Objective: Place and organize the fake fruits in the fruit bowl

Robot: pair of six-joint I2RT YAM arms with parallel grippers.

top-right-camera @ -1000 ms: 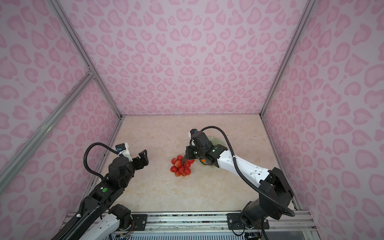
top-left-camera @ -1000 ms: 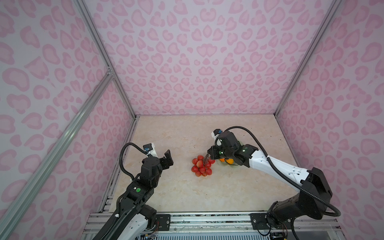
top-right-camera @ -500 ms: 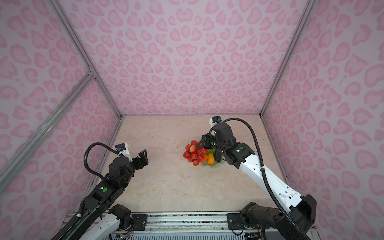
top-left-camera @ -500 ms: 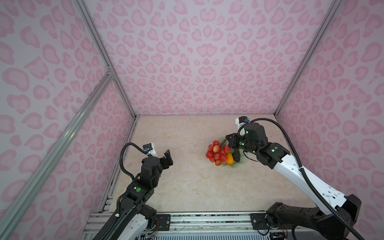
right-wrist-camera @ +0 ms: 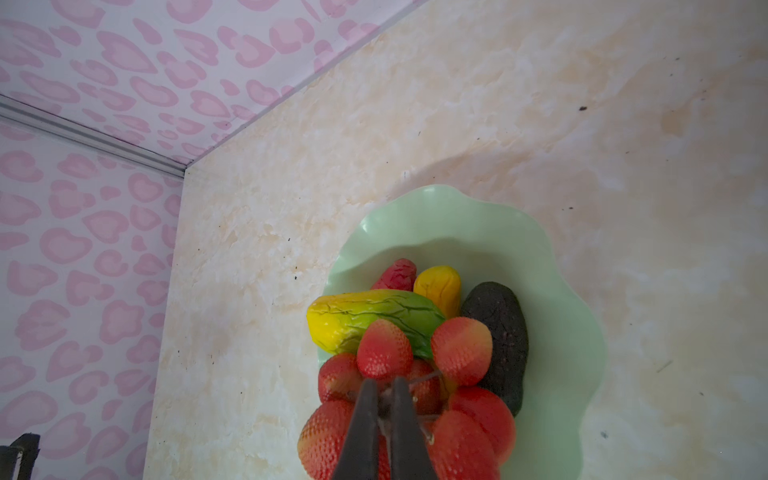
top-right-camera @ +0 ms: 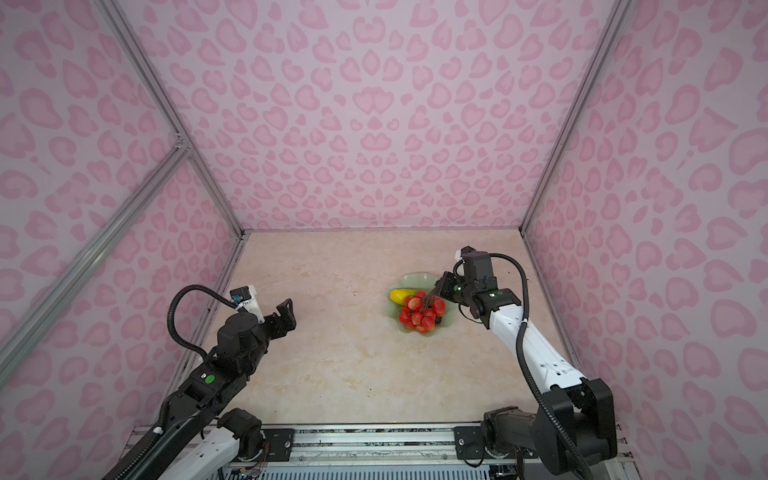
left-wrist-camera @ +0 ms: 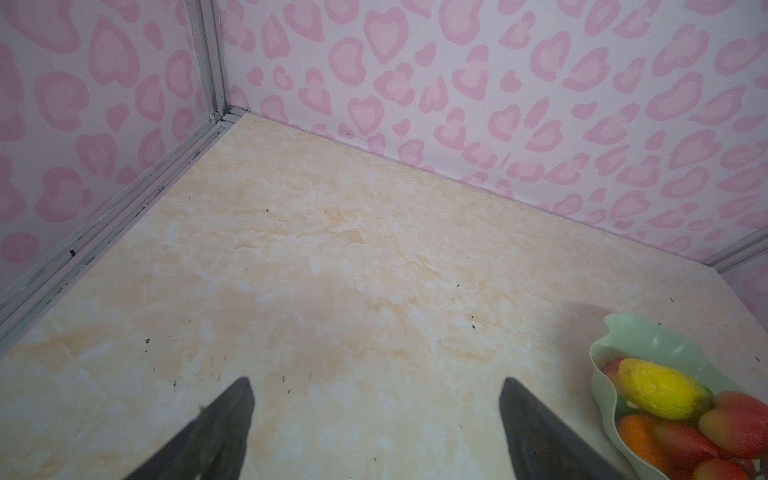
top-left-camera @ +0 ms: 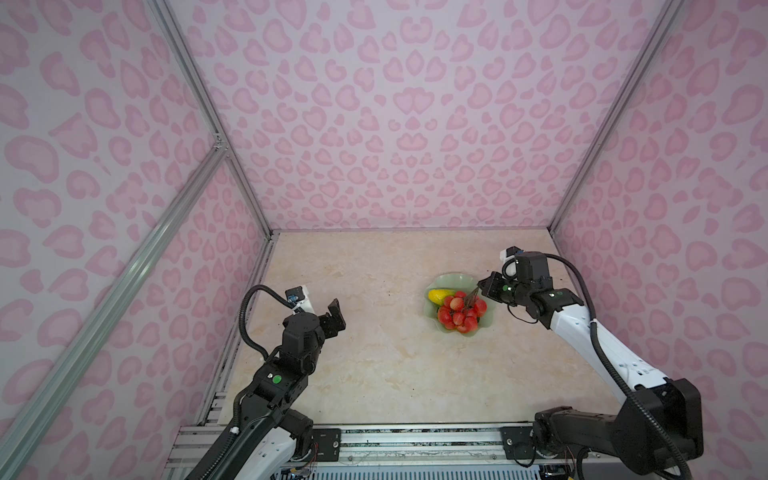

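The left gripper (top-left-camera: 333, 309) hangs wide open, empty, well apart from the bowl (top-left-camera: 453, 276); the bunch of red balls (top-left-camera: 461, 313) lies over the other fruit (right-wrist-camera: 374, 311) in the bowl, straight below the right gripper (right-wrist-camera: 384, 388), clamped tight on its stalks; a second ago the bunch hung left of the bowl, outside it.

We log: pale green bowl (right-wrist-camera: 582, 332), red-pink ball cluster (right-wrist-camera: 461, 349), yellow-green cucumber (right-wrist-camera: 365, 311), blackish oblong (right-wrist-camera: 498, 324); walls (top-left-camera: 395, 124) pink blotches on lilac; tabletop (top-left-camera: 374, 353) beige, marbled.
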